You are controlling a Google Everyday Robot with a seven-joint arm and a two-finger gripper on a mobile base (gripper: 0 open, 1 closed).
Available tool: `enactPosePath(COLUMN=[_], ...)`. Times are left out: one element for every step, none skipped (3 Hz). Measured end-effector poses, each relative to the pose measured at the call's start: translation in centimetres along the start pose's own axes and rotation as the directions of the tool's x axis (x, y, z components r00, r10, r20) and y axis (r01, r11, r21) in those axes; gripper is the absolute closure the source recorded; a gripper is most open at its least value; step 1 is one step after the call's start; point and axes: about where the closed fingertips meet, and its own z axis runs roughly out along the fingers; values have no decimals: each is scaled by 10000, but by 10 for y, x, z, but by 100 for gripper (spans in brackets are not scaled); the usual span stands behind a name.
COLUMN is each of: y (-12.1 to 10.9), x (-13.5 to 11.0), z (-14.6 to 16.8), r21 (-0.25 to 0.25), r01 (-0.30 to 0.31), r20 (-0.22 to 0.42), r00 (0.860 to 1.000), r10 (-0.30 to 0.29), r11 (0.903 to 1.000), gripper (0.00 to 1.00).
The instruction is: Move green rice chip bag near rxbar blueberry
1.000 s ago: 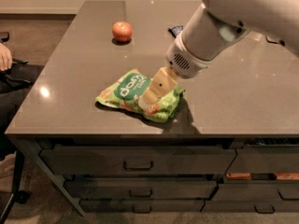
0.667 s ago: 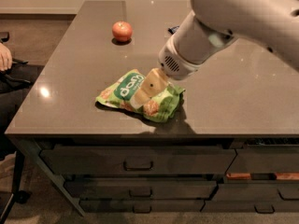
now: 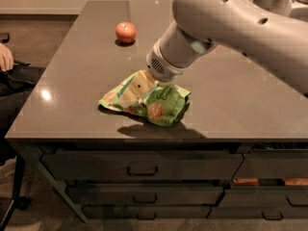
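Observation:
The green rice chip bag [image 3: 159, 105] lies crumpled on the dark counter [image 3: 86, 76] near its front edge. My gripper [image 3: 138, 88] comes down from the upper right and is open over the bag's upper middle. The bag lies beneath the tan fingers [image 3: 137, 86], and its left corner still rests on the counter. The rxbar blueberry is hidden behind my arm [image 3: 231, 28].
A red-orange apple [image 3: 125, 32] sits at the far left of the counter. Drawers [image 3: 142, 166] run below the front edge. A person's hand [image 3: 6, 57] shows at the left edge. My arm covers the counter's right rear.
My gripper has moved left and down over the bag and is still open. The arm swung lower and now covers the spot behind where the dark bar showed. The bag has not changed.

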Motion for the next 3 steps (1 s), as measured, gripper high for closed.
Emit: enactPosePath(y=[-2, -1, 7], x=[-5, -12, -15], z=[14, 20, 27], r21=[-40, -188, -668], r01=[95, 734, 2004], r20=[-70, -263, -697], r00=[9999, 9969, 9763], r10=[-96, -739, -2049], r11=[9999, 9971, 9774], gripper=[0, 0, 26])
